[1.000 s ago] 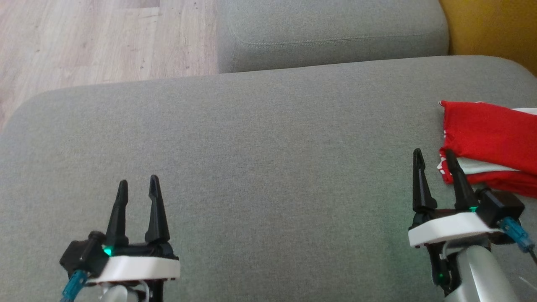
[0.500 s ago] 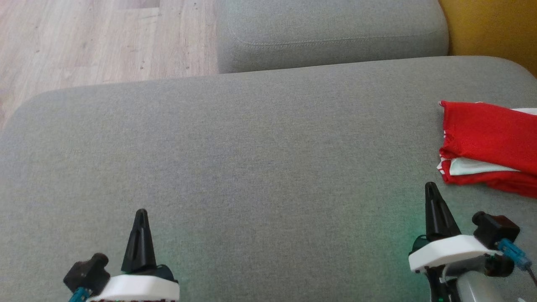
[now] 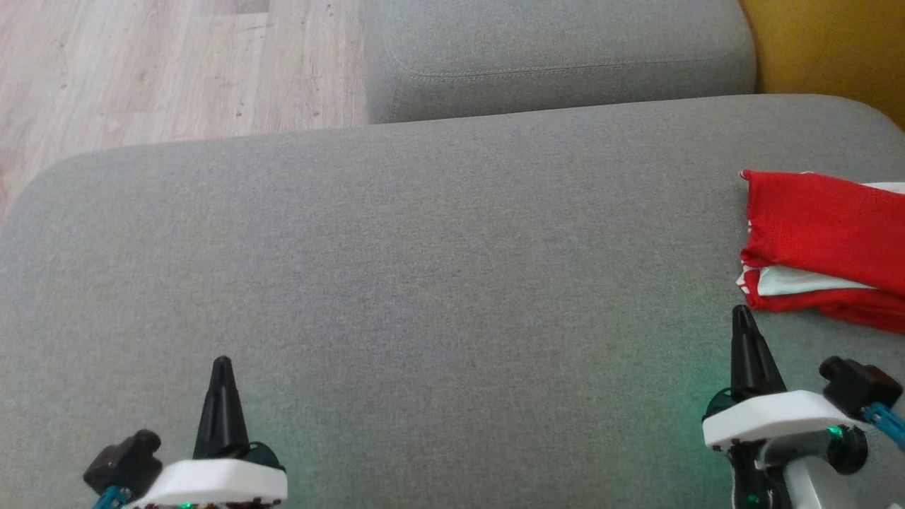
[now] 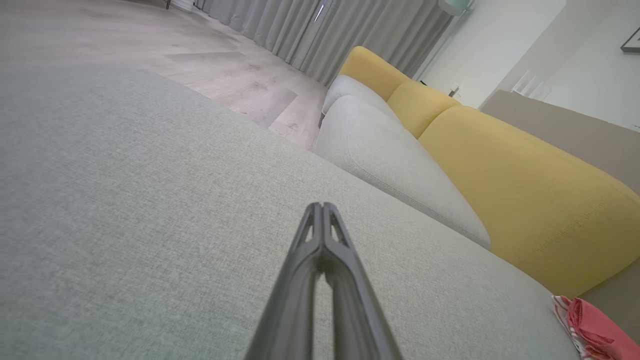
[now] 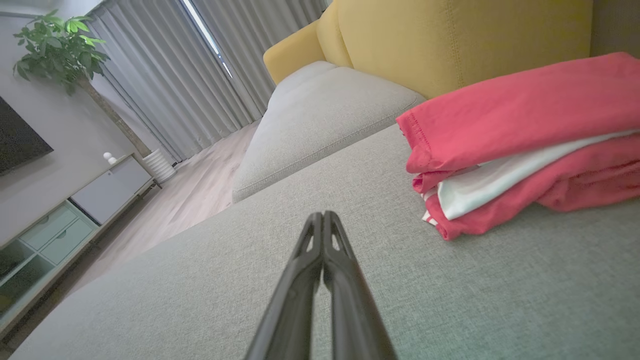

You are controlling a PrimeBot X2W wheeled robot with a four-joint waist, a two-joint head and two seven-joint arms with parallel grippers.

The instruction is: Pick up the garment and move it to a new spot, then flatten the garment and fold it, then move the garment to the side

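While the broad grey woven seat cushion (image 3: 424,247) of the sofa spread under both arms, the task's thing lay only at its right edge. Behind it stood a second grey cushion (image 3: 551,56), with a mustard-yellow backrest (image 3: 827,49) at the right and pale wooden floor (image 3: 141,71) at the left.

The red and white cloth garment (image 3: 820,240) rested on the seat cushion near the yellow backrest, as a compact pile of several layers: red on top, a white layer between, red again below. Its edges looked fairly even, so I judged that the picking, flattening and folding were done and that the garment was already put to the side. If so, almost nothing of the task was left, perhaps only to bring the arms to rest. The part of the pile beyond the right border of the head view was cut off, so how neat that end was I could not tell.

The right gripper (image 3: 741,314) was low over the cushion, just beside the near left corner of the garment but apart from it. In the right wrist view its two long dark fingers (image 5: 295,300) were pressed together up to the tip, with nothing between them. The left gripper (image 3: 222,364) was well apart from the garment, over bare cushion at the lower left, and its fingers (image 4: 295,300) were equally closed tight on nothing.
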